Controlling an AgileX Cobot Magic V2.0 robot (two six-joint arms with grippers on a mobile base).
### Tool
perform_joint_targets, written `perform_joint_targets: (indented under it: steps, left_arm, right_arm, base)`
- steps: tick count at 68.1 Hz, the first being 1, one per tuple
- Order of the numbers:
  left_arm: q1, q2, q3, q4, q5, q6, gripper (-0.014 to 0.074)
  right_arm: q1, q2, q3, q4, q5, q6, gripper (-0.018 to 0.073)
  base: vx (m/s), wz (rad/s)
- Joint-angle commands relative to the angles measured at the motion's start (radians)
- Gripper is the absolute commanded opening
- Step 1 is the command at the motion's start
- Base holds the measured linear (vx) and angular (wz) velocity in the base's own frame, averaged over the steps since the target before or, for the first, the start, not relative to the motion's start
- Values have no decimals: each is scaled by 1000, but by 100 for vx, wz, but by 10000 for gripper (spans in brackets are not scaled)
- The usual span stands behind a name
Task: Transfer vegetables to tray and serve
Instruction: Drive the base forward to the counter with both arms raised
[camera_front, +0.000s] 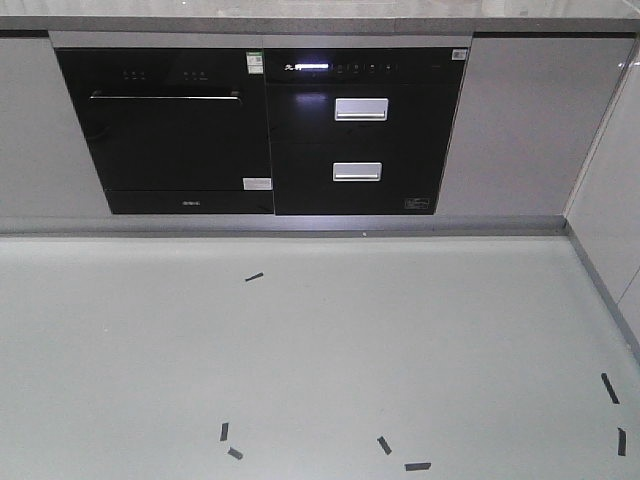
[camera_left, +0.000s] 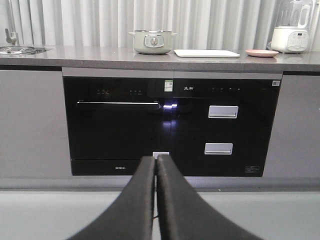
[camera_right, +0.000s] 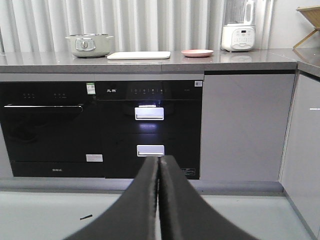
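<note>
Cream-white tray (camera_right: 138, 55) is seen flat on the grey desk (camera_right: 240, 59) between pot (camera_right: 89, 45) and pink plate (camera_right: 197, 52) — left gripper (camera_left: 156, 158) and right gripper (camera_right: 159, 159) are held clenched, empty.

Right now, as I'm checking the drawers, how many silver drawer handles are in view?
2: the upper handle and the lower handle, one above the other on the right-hand black unit. None seem hidden.
</note>
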Motion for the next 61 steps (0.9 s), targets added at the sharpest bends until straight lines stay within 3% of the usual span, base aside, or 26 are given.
perform_joint_targets:
  steps: [1, 61]
  left_arm:
    - [-1, -13, 10, 0, -71, -4, -6]
    - [-1, -13, 10, 0, -71, -4, -6]
  right_arm:
    - [2, 14, 7, -3, -79, -7, -3]
    - [2, 14, 7, -3, -79, -7, -3]
  base:
    - [16, -6]
    - [19, -2]
